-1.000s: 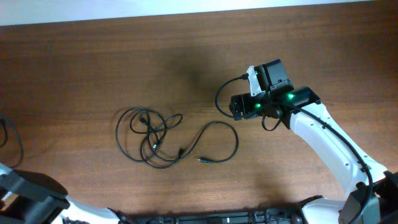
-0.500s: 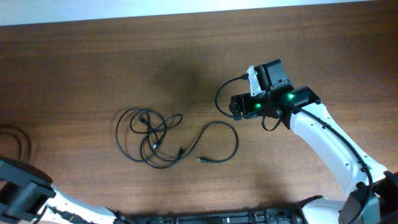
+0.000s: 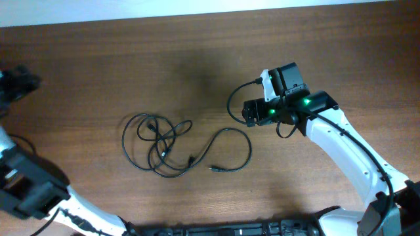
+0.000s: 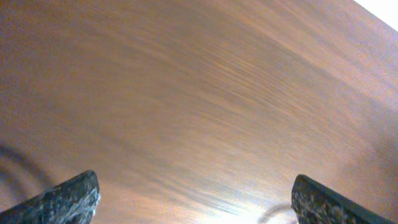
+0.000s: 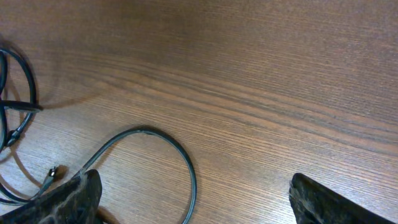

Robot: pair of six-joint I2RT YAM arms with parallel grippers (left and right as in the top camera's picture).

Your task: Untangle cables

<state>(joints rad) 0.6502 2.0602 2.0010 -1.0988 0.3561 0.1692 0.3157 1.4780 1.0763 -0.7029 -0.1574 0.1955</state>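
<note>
While tangled black cables (image 3: 161, 148) lie on wooden table (image 3: 98, 59), left gripper (image 4: 198, 201) apart, right gripper (image 5: 193, 200) apart.

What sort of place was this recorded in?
Likely a robotics lab bench: a plain wooden table, a white robot arm with green lights, and tangled black cables laid out.

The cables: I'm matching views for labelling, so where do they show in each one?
Overhead: cables lie centre-left on the table, their wide loop trailing right.
Left wrist: faint, blurred curves at the left edge and bottom right, by the open left claw.
Right wrist: left edge and lower left, by the open right claw.
Shared landmark: the wide loop, seen overhead and from the right wrist.
</note>
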